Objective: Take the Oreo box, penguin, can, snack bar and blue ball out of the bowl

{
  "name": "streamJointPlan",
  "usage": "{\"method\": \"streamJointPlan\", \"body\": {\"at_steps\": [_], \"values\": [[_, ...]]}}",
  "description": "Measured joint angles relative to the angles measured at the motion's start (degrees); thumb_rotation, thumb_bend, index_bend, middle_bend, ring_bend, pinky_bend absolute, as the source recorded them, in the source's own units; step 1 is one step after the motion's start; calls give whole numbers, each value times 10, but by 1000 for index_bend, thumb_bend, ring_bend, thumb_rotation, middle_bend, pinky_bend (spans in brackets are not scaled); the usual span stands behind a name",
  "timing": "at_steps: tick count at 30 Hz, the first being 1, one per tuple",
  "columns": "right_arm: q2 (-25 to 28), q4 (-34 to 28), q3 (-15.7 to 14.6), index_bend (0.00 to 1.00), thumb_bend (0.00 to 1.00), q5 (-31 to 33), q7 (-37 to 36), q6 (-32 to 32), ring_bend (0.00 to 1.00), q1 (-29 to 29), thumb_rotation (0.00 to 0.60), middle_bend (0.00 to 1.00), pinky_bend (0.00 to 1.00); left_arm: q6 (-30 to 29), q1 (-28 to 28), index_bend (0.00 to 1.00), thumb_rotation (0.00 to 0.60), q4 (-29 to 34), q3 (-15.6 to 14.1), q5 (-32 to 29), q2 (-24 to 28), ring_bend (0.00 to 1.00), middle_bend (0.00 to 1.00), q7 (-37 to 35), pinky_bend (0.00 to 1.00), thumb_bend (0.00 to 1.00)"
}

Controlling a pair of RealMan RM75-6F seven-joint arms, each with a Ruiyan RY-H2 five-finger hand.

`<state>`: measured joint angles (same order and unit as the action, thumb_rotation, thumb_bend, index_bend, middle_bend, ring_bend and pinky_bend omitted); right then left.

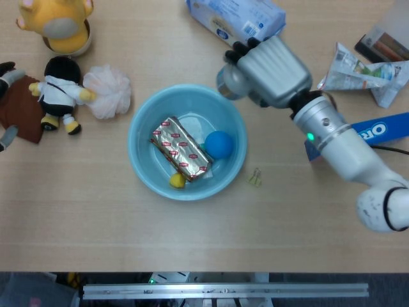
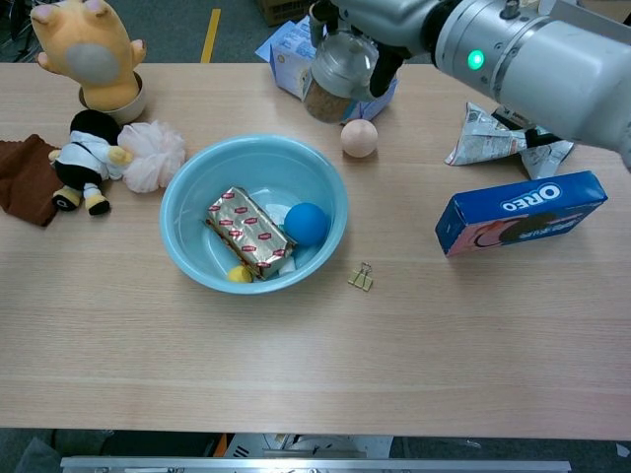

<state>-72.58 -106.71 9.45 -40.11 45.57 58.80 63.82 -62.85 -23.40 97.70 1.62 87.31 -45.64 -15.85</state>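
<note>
Fingers of my right hand [image 2: 370,25] are wrapping the can [image 2: 335,74], and I am holding it in the air beyond the far rim of the bowl [image 1: 142,157], close to the pale ball [image 2: 360,138]. I am seeing part of my left hand at the left edge of the head view. I am judging the can to be stiff and smooth, likely slippery, so I am favouring a grip round its middle with the fingers spread along the wall rather than at the lid.

Inside the bowl I am seeing the snack bar [image 1: 181,148] lying across the middle, the blue ball [image 1: 219,144] just beside it on the right, and a yellow bit showing at the bar's near end, perhaps the penguin, though I cannot tell. The Oreo box [image 2: 521,212] is lying on the table well to the right of the bowl.
</note>
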Motion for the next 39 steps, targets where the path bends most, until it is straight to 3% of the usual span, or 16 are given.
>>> {"method": "streamJointPlan", "body": {"at_steps": [5,10,29,39], "values": [[50,-11,-32,481,302,-21,-28,-13,398,-35,600,549,561,-4,1,88,600,1,-1,5,1,14,60,-2,221,371],[53,12,-59,481,302,-35,-57,-39,398,-57,600,549,561,-6,2,88,600,5,-1,7,2,14,60,1,221,370],[-66,175,-118,475,301,-41,-66,-106,391,-80,600,527,561,-2,2,88,600,12,-8,17,5,14,60,14,221,371],[-72,189,-131,167,301,-20,-55,-127,311,-80,600,366,562,2,-3,88,600,12,-10,29,1,14,60,16,221,371]]}}
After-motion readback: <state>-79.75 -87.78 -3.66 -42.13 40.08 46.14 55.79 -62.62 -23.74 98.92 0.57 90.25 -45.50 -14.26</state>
